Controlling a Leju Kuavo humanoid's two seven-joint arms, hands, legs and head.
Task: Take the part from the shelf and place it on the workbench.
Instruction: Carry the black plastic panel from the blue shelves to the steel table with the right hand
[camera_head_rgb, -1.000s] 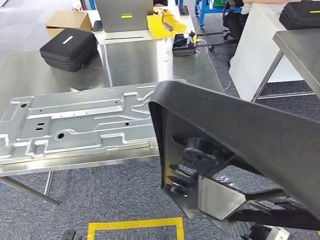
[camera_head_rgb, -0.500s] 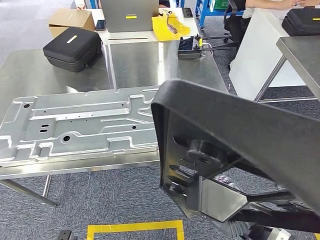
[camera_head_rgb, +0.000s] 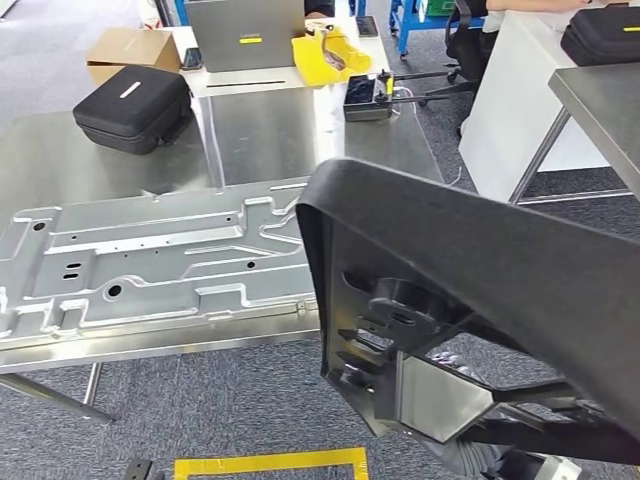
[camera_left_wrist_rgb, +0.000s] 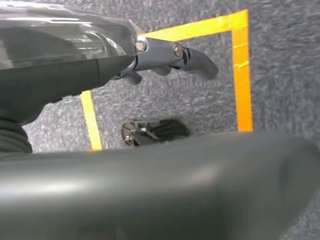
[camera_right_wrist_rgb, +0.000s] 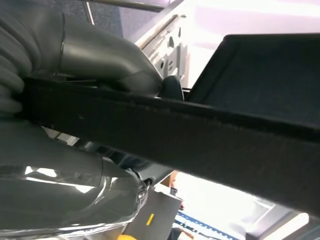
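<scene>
Grey carpet (camera_head_rgb: 226, 400) covers the floor of a workshop, with a steel workbench (camera_head_rgb: 264, 130) standing ahead in the head view. On the workbench lies a long stamped metal panel (camera_head_rgb: 151, 255), flat and running along the near edge. Beyond the panel, toward the far left corner of the workbench, sits a black zip case (camera_head_rgb: 132, 105). Behind that case are a cardboard box (camera_head_rgb: 124, 48) and a grey laptop (camera_head_rgb: 245, 30), and just right of the laptop lies a yellow object (camera_head_rgb: 328, 55). A small dark device with cables (camera_head_rgb: 366, 97) rests near the workbench's far right corner. A second steel table (camera_head_rgb: 604, 110) stands well apart to the right of the workbench, next to a white desk (camera_head_rgb: 513, 100).

Closest to the camera, a large black part (camera_head_rgb: 483, 270) is held up off the floor, in front of the workbench and overlapping the panel's right end in the head view. It hides much of the floor and the right arm beneath it. Yellow floor tape (camera_head_rgb: 272, 463) marks a rectangle on the carpet below the part.

The right hand (camera_right_wrist_rgb: 75, 65) grips the part's black edge, thumb on one side and fingers curled beneath. The left hand (camera_left_wrist_rgb: 177, 55) hangs over the carpet and tape with nothing in it, its fingers partly extended; whether they are spread or closed cannot be told.
</scene>
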